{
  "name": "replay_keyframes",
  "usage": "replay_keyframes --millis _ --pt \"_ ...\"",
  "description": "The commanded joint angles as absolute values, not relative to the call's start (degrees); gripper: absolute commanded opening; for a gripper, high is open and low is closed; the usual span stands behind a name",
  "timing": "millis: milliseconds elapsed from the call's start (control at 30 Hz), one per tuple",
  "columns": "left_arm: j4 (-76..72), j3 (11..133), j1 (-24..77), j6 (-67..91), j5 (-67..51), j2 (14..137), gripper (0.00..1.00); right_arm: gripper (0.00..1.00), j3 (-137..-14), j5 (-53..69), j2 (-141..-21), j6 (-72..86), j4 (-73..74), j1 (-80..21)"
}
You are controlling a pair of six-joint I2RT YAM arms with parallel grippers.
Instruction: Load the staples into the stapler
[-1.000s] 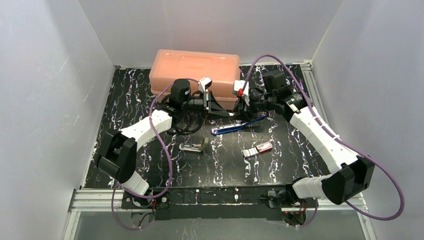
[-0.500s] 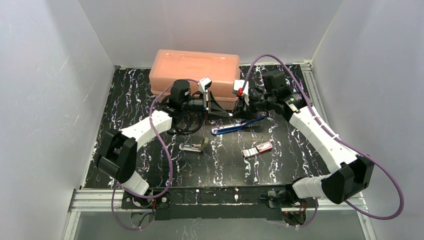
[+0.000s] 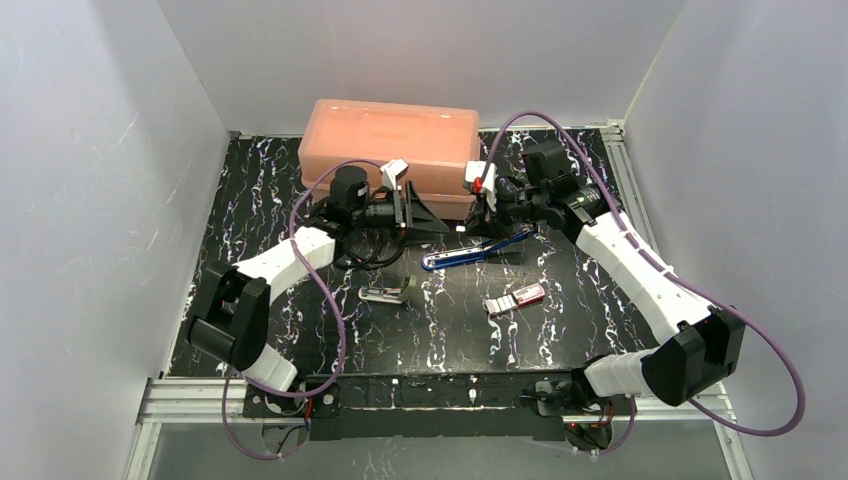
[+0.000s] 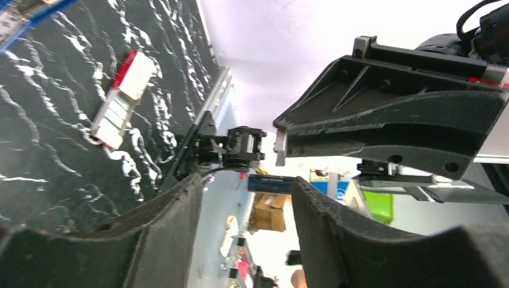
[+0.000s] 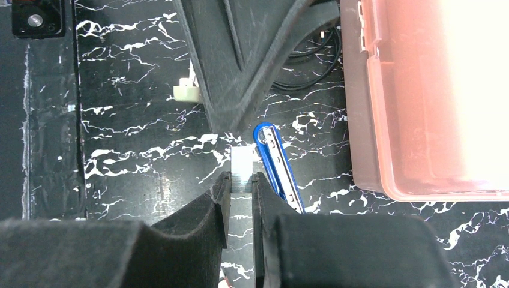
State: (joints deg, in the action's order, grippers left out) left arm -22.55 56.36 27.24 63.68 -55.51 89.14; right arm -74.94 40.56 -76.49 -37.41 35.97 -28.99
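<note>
While the right gripper [image 5: 241,183] pinched flat silvery staples [image 5: 242,163] beside the slim blue stapler [image 5: 278,165], the left gripper [image 4: 243,195] stood open, empty.

place: robot lab cell | evidence: white enclosure walls [image 3: 100,150], aluminium frame [image 3: 200,392], marbled tabletop [image 3: 560,335]

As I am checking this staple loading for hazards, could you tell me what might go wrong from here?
The right gripper pinches the thin staple strip with part sticking out, so it may slip or snap. The open left gripper sits close to the strip's free end and might knock it. The blue stapler lies unheld on the table, so it could slide when pushed.
</note>
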Motion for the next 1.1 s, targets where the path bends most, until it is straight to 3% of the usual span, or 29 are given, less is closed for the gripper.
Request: replay_keyframes --millis 0,367,667,1067 --pt "-19.84 55.09 23.61 52.49 -54.96 82.63 0.58 0.14 -74.2 38.19 -78.72 -39.7 35.52 -29.28" --pt "5.47 60.61 11.78 29.34 -51.94 74.25 0.76 0.14 -79.25 33.02 -91.67 -50.92 40.6 -30.36" --pt "9.97 61.46 0.89 26.97 -51.2 70.9 0.92 0.13 -86.66 32.05 -103.75 -59.56 46.49 -31.94" --pt "9.06 61.25 -5.2 26.04 -48.49 67.65 0.99 0.13 -94.78 30.04 -113.88 -64.26 50.1 -35.52"
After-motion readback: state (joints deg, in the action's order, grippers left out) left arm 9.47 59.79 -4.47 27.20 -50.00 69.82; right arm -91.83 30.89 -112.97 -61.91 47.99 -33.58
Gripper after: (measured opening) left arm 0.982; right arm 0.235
